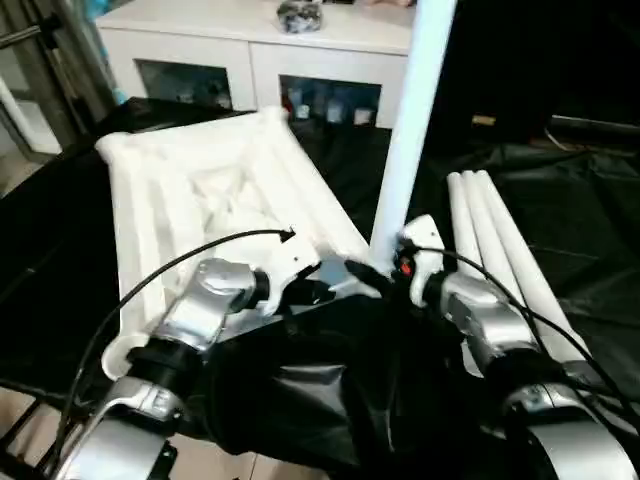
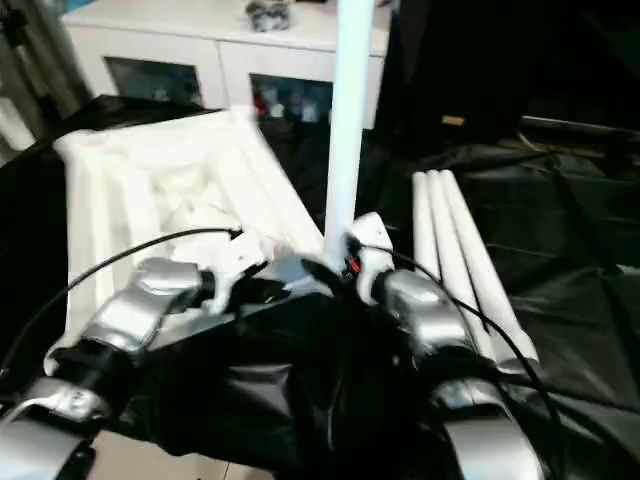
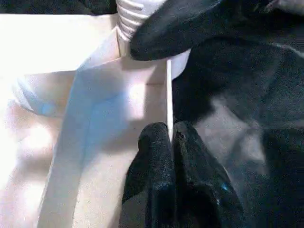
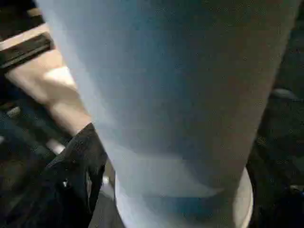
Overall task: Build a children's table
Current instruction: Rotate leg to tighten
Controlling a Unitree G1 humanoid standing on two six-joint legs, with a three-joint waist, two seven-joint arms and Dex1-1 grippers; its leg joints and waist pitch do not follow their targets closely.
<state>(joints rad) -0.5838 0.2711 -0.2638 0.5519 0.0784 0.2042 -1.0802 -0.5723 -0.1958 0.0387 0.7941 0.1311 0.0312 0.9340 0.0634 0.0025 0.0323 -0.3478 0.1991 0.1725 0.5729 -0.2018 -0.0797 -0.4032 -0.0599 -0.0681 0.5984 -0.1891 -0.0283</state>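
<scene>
Black sheeting covers the work surface, wrinkled and glossy.

Table top lies upside down on the sheeting at the robot's left, ribbed underside up, raised rim all round. Its long axis runs away from the robot toward a white cabinet with glass doors at the back.

One leg stands upright at the near right corner of the table top, rising out of the head view's upper edge. Its foot sits at the corner socket, ribbed collar visible in the left wrist view. Cannot tell how deep it is seated.

Three more legs lie side by side on the sheeting to the robot's right, touching one another, pointing away from the robot, apart from the table top.

Left gripper is at the near edge of the table top, just beside the standing leg. Its two black fingers are pressed together on the thin upright rim wall of the top, one finger each side.

Right gripper is at the base of the standing leg. The right wrist view has the leg close in front, one black finger beside it. Whether its fingers clamp the leg or stand off it, cannot tell.
</scene>
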